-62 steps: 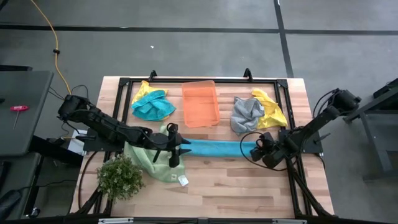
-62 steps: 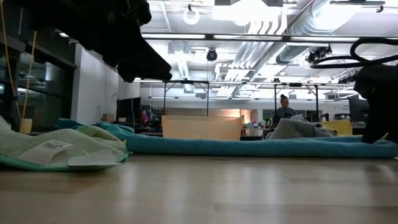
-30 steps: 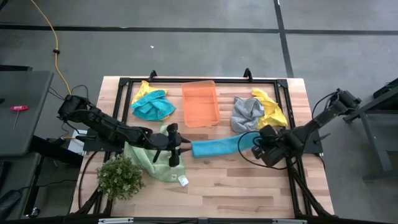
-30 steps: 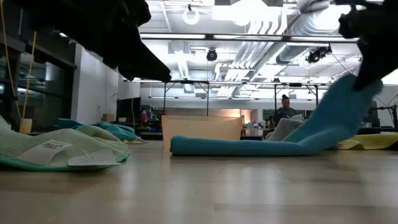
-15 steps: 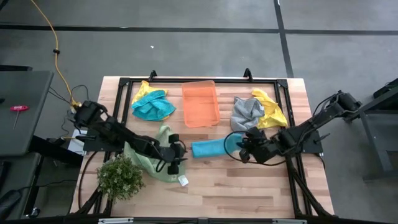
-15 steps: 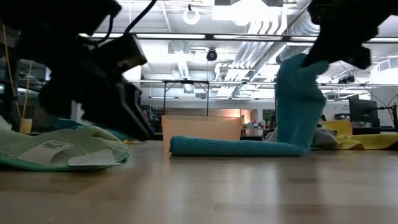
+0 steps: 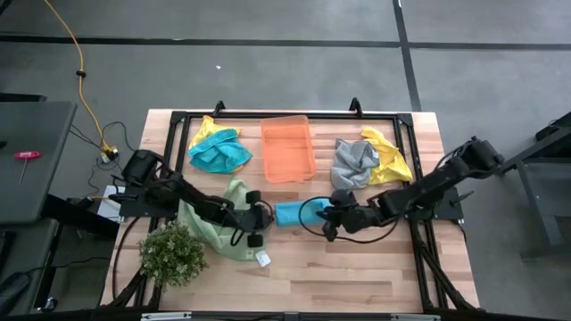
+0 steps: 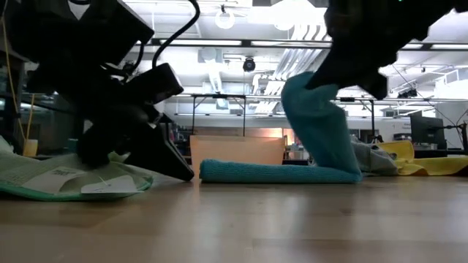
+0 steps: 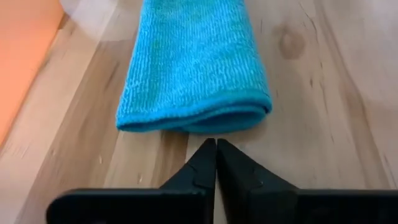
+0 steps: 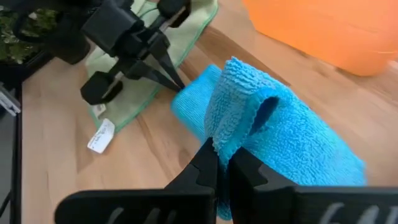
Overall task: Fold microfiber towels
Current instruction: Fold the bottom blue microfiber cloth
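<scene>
A teal-blue towel [image 7: 291,214], folded into a long strip, lies mid-table. Its left end [image 9: 193,121] rests flat on the wood. Its right end is raised and bent back over the strip, and my right gripper [image 7: 328,217] is shut on it. My left gripper [image 7: 264,218] is shut and low on the table, its fingertips [image 9: 216,144] right at the strip's left end. A light green towel [image 7: 219,223] with a white tag [image 7: 263,259] lies crumpled under my left arm. My left gripper's shut fingertips [image 10: 177,84] stand at the towel's left end, slanting down from the table's left; I cannot tell whether they touch it. My right gripper pinches the towel's right end [image 10: 231,146] between its two fingers, several layers together. The fingers slant down from the table's right. That end stands lifted [image 8: 318,120], while the strip's other part [image 8: 270,172] lies on the table.
An orange bin [image 7: 287,147] stands at the far middle. Teal and yellow towels [image 7: 219,150] lie far left, with grey [image 7: 354,163] and yellow [image 7: 389,157] towels far right. A small plant [image 7: 171,254] sits near the front left. Bare wood lies along the near edge.
My right gripper has carried the towel's right end toward the table's left, turning and doubling the strip back over itself; the strip's left end has stayed on the table. My left gripper has come down to the table beside that left end and has shut.
</scene>
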